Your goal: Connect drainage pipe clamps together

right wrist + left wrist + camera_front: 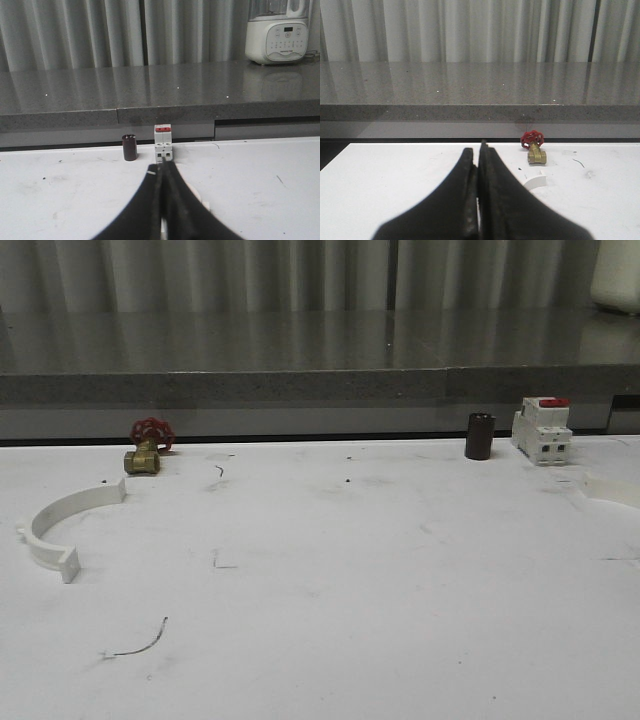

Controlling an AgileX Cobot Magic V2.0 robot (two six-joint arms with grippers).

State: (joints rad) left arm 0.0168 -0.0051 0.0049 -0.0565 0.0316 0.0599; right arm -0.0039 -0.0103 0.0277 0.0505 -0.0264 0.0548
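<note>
My left jaws (479, 165) and right jaws (163, 172) are pressed together, empty, over the surface (350, 570); one clamp (62, 522) lies left.

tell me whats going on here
Nothing is being handled right now. One white clamp half lies on the left of the table, near a brass valve with a red handle; the other sits at the far right edge, by the breaker. The left claw and right claw are both shut and empty. The halves are still unjoined.
</note>
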